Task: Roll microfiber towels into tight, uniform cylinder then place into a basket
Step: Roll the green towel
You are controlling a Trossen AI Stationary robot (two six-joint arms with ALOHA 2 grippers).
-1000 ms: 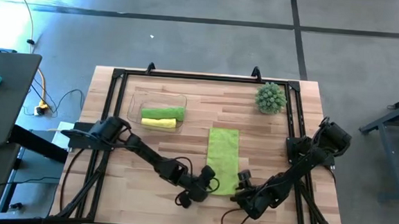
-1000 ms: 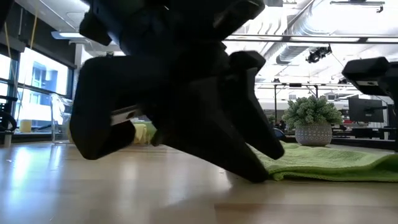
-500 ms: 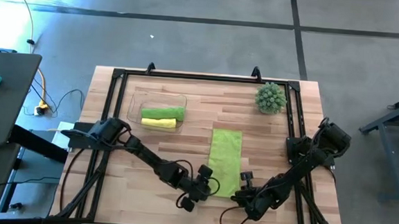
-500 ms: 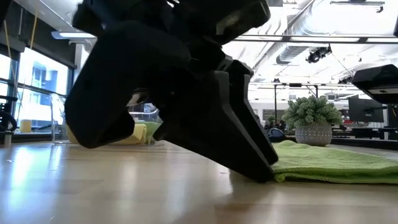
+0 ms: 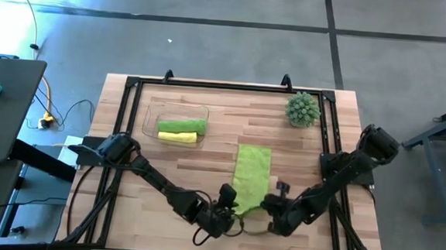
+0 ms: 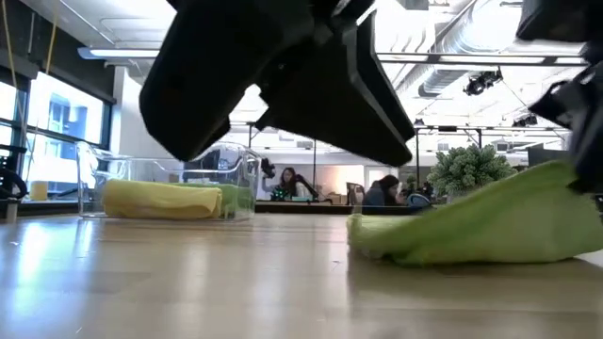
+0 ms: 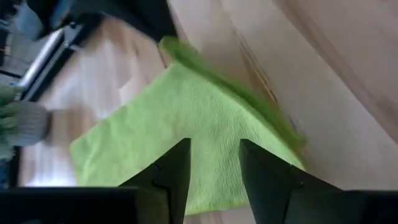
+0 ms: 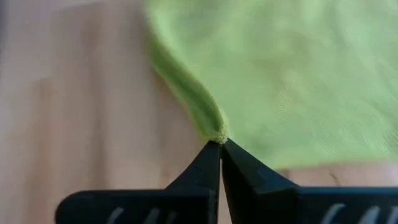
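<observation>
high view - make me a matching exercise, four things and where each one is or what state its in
Things:
1. yellow rolled towel
2. flat green towel
3. plant
4. right gripper

States:
A. shut on a towel's near edge
B. standing at the table's far right corner
C. lying in the basket beside a green roll
D. spread on the wood, near end lifted

Pairs: 1-C, 2-D, 3-B, 4-A
</observation>
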